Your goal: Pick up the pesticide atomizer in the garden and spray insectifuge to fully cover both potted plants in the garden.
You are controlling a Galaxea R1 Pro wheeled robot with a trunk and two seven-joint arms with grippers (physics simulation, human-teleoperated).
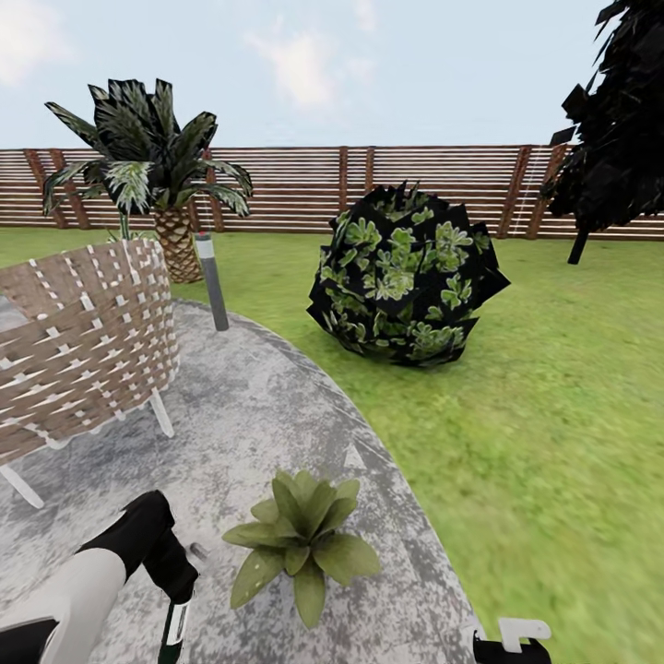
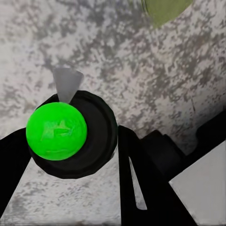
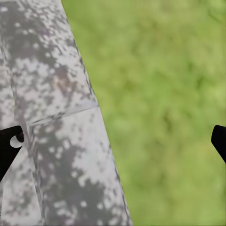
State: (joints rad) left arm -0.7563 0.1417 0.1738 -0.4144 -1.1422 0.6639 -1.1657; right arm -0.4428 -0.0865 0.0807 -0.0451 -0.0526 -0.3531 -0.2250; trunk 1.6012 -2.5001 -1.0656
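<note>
A walled garden lies under a pale sky: a slatted wooden fence runs along the far side, grass covers the right, and a curved grey stone patio fills the near left. On the patio's near part sits one potted plant, a low rosette of broad green leaves. Behind it, on the grass, stands one big round dark bush; one palm rises at the far left, with one short bollard lamp beside it and one woven chair at the left.

The left arm reaches in from the near left, bent down toward the paving, just left of the plant. Its left gripper is clamped around the pesticide atomizer, seen above the stone. The right gripper hangs at the patio's edge, fingers spread wide apart.
</note>
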